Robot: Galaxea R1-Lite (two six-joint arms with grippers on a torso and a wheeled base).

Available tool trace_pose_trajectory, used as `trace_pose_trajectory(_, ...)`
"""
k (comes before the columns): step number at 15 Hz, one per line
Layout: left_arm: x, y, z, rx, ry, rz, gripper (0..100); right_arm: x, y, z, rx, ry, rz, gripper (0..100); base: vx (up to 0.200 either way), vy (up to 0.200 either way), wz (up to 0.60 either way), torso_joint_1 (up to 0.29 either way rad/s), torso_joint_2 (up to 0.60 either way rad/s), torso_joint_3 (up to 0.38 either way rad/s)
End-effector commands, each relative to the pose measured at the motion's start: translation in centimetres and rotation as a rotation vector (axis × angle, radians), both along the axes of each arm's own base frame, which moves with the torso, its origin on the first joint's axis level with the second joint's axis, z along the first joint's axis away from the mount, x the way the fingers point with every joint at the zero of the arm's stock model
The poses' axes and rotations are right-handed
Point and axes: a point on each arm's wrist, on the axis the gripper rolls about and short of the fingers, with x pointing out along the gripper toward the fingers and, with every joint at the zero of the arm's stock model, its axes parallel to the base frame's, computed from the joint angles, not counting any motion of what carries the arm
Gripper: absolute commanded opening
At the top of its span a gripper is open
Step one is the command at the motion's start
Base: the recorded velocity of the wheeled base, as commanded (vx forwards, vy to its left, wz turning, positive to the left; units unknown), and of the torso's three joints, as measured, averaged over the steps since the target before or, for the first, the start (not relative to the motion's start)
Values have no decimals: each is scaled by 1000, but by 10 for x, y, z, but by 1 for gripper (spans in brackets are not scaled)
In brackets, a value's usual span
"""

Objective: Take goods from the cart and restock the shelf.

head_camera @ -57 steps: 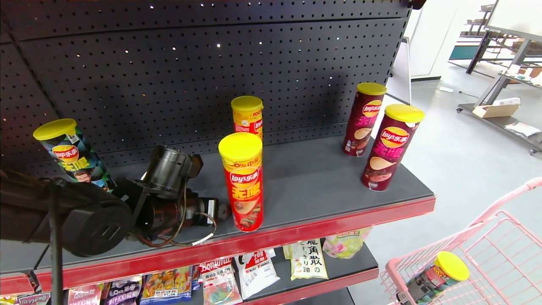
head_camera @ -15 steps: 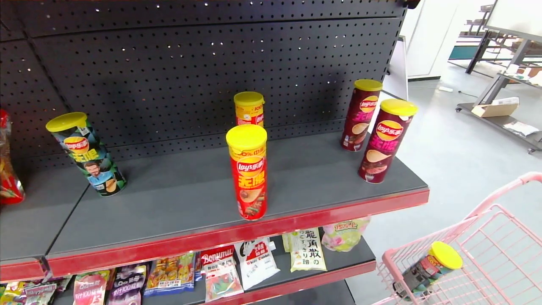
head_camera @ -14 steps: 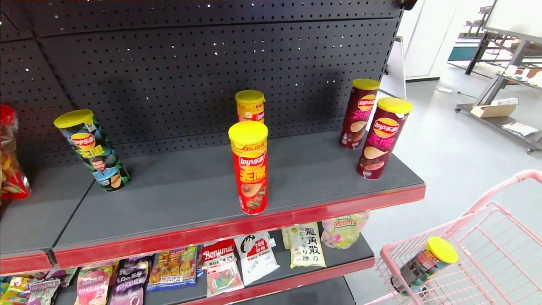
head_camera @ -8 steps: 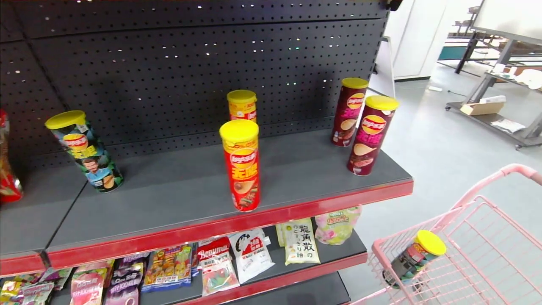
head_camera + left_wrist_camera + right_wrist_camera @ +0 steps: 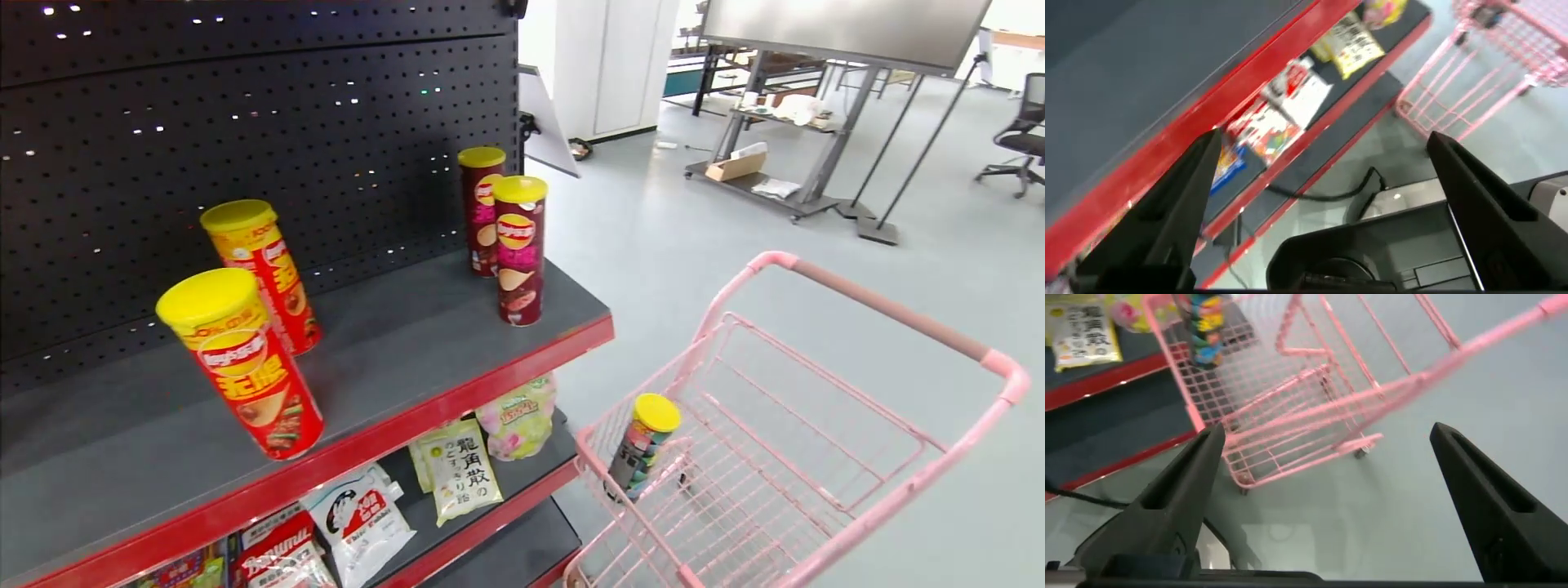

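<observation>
As the camera has swung from shelf (image 5: 457, 384) to cart (image 5: 882, 306), its can (image 5: 645, 445) at five o'clock looks next; left gripper (image 5: 1324, 137) and right gripper (image 5: 1327, 429) gape empty.

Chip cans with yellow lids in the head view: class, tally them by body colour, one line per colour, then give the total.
Red cardboard chip cans on the grey upper shelf: 2
Maroon cardboard chip cans on that shelf: 2
Dark multicoloured chip can in the pink wire cart: 1
Total: 5
</observation>
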Motion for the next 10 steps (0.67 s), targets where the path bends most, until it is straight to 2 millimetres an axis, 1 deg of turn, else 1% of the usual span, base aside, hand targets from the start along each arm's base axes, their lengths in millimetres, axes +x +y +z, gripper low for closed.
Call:
trace_pose_trajectory(1,-1,0,0,-1,-7,5,100,0,0,-2,0,5,2,100,0,0,0,0,0,0)
trace_pose_trajectory(4,-4,2,0,-8,-30,15,100,-3,0,-7,-1,-2,-4,100,0,0,0,0,0,0)
trace_pose_trajectory(7,-6,2,-1,-9,-36,18,100,-3,0,-7,-1,0,-8,100,0,0,0,-136,315,175)
trace_pose_trajectory(10,-6,2,0,-5,-40,22,100,-6,-1,-12,-1,-2,-8,100,0,0,0,-137,341,198)
